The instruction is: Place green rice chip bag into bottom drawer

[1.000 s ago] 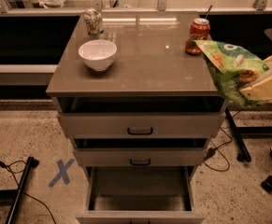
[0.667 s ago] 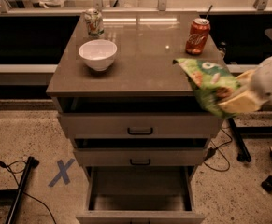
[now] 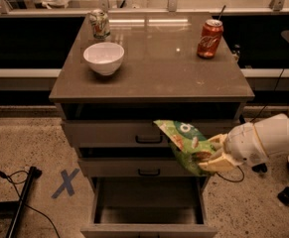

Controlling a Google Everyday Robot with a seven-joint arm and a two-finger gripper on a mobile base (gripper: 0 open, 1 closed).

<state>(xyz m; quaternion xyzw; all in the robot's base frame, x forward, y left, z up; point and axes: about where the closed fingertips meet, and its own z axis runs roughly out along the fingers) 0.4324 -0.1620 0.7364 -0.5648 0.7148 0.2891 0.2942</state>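
The green rice chip bag hangs in front of the cabinet's two upper drawers, at the right. My gripper comes in from the right on a white arm and is shut on the bag's right end. The bottom drawer is pulled open below, its plain grey inside showing with nothing in it. The bag is above the drawer's right part.
On the cabinet top stand a white bowl, a green-and-white soda can and a red soda can. Two shallower drawers with black handles are partly open. A blue tape X and a black stand leg lie on the floor at left.
My gripper has carried the bag down and to the left, from the cabinet top's right edge to in front of the upper drawers, above the open bottom drawer.
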